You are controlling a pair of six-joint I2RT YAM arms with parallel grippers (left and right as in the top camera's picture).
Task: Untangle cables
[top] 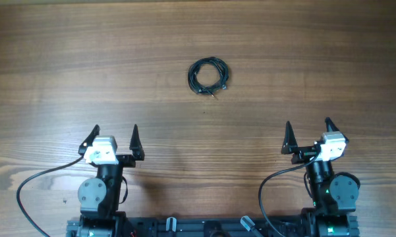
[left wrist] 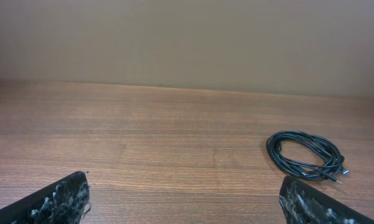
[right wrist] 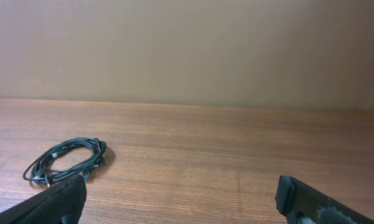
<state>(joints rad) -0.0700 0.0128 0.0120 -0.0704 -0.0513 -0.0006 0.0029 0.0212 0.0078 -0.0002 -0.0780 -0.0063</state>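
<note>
**One Coiled Bundle, Two Idle Grippers**

A single small bundle of cables (top: 208,74) is seen lying on the wooden table (top: 66,52), coiled into a rough ring. It is placed near the middle of the table from side to side, on the half away from the arms. How many separate cords are wound into it cannot be counted (the strands overlap too closely). One small plug tip (top: 215,91) is seen sticking out at the ring's edge, on the side facing the right arm.

Two arms are mounted at the near edge. The left gripper (top: 115,133) and the right gripper (top: 308,126) are both held with jaws spread wide, and nothing is gripped by either. Four fingers are counted in all, two to each gripper. Both grippers are kept well apart from the bundle.

From the left wrist view, the bundle is seen ahead and to the right, beyond the right-hand finger (left wrist: 311,205). From the right wrist view, it is seen ahead and to the left, just past the left-hand finger (right wrist: 56,202).

Two thicker black wires (top: 33,184) are counted, one looping beside each arm's base.
</note>
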